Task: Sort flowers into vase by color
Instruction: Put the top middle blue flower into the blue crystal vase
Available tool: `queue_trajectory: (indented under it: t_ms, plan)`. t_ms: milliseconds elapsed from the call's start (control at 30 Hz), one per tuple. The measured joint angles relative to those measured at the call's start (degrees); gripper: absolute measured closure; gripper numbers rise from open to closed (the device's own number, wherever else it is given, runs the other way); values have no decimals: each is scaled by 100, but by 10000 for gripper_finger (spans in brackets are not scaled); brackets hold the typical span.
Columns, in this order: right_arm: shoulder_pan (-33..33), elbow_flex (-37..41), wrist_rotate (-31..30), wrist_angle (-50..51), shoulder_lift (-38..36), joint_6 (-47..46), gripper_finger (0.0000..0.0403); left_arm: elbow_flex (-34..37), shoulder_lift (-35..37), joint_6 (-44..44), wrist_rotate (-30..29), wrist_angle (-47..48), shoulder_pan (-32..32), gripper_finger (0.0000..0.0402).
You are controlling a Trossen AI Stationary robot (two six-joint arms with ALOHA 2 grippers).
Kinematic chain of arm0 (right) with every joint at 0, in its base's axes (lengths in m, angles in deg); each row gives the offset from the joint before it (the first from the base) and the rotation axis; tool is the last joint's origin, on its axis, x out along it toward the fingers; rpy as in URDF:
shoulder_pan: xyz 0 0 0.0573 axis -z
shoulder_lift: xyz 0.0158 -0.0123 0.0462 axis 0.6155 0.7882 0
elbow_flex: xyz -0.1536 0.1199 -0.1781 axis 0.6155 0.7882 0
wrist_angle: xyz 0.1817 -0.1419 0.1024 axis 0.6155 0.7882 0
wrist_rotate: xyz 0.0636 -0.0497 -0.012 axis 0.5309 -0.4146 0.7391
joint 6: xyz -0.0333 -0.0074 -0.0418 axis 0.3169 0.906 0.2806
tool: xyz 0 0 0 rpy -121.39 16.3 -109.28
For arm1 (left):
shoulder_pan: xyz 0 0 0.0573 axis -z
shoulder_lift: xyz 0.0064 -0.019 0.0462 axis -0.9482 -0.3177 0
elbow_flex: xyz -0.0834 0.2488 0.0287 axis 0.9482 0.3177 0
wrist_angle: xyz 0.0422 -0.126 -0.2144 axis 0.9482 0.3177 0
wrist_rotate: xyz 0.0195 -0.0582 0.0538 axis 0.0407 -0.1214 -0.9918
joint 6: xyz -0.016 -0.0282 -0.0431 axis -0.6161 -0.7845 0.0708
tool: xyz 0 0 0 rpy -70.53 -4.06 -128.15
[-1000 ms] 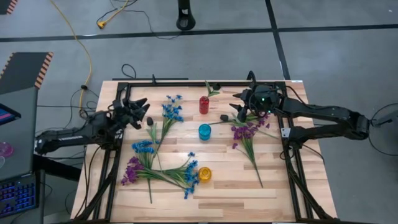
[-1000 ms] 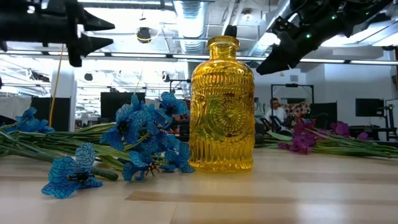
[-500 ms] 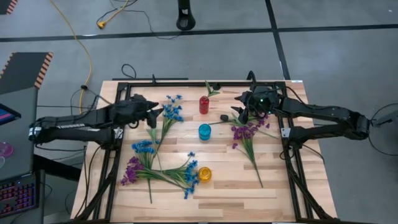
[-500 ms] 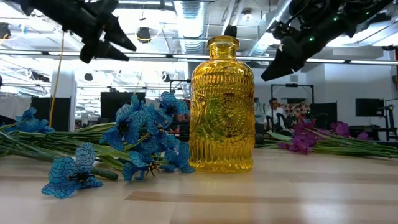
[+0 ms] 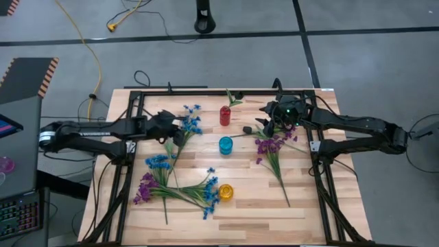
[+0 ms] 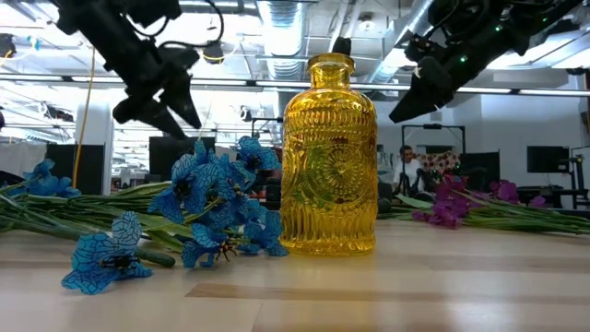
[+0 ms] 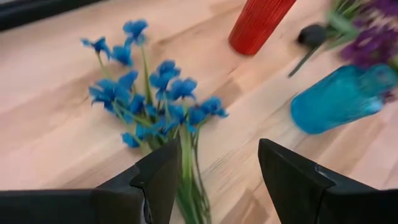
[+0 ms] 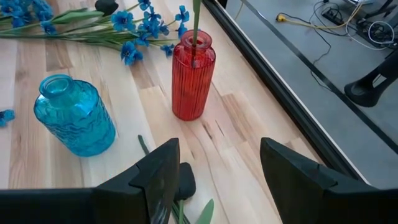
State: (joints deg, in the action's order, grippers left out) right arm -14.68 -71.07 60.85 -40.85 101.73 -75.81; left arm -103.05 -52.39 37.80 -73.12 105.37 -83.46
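A yellow cable (image 5: 89, 51) snakes across the grey floor beyond the wooden table (image 5: 274, 206). A dark round stand base (image 5: 205, 22) sits further back. At the left edge, what may be a keyboard (image 5: 17, 216).

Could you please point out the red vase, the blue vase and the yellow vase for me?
red vase (image 8: 193, 78): right wrist view, middle of its ribbed body.
blue vase (image 8: 74, 117): right wrist view, middle of its rounded body.
yellow vase (image 6: 329, 166): low view, centre of its patterned front.
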Motion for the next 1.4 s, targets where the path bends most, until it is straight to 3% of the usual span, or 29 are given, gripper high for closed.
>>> queue_trajectory:
  t_ms: [367, 1400]
  plan:
    - [-1, 0, 2, 8, 0, -289, 152, 0, -1026, -239, 639, -2, -133, 196]
    - [-2, 0, 1, 36, 2, -302, 152, -11, -2670, -277, 847, -439, -391, 196]
